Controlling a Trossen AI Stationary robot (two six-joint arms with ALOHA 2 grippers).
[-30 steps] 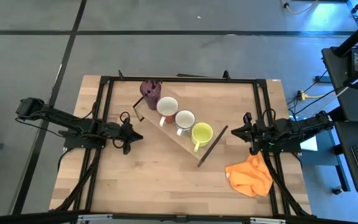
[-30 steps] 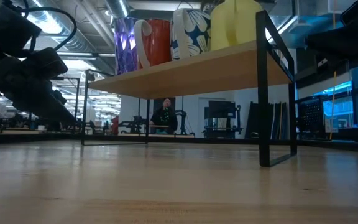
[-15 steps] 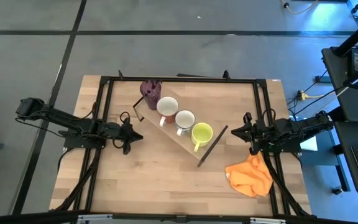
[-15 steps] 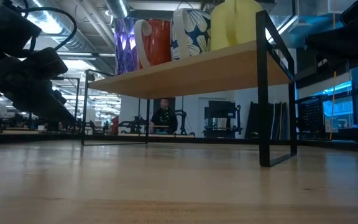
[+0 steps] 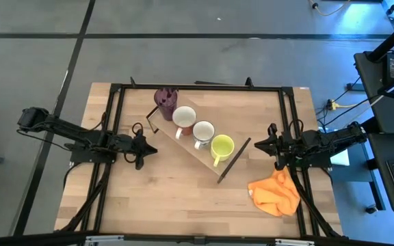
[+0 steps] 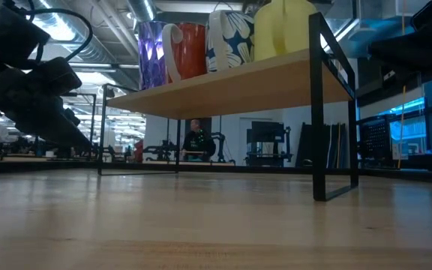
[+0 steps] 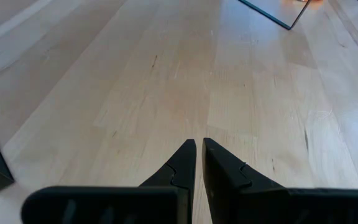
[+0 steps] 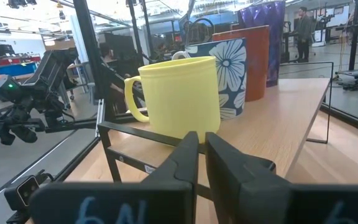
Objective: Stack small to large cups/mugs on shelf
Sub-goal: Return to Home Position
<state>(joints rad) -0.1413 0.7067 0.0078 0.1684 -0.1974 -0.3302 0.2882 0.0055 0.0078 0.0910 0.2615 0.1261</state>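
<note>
The shelf (image 5: 198, 156), a light-wood plank on dark metal end bars, stands slanting across the table's middle. Four cups stand in a row on it: a purple tumbler (image 5: 165, 100) at the far-left end, then a brownish mug (image 5: 184, 117), a white-grey flowered mug (image 5: 203, 131) and a yellow-green mug (image 5: 222, 146). My left gripper (image 5: 153, 148) rests shut at the table's left, pointing at the shelf, above bare wood (image 7: 199, 144). My right gripper (image 5: 256, 143) rests shut at the right, level with the yellow-green mug (image 8: 179, 99), apart from it.
An orange cloth (image 5: 274, 193) lies near the right front corner. A black metal frame (image 5: 197, 87) runs around the tabletop. The low view shows the shelf (image 6: 231, 86) raised on its end bar (image 6: 319, 112), and a person (image 6: 198, 139) far behind in the room.
</note>
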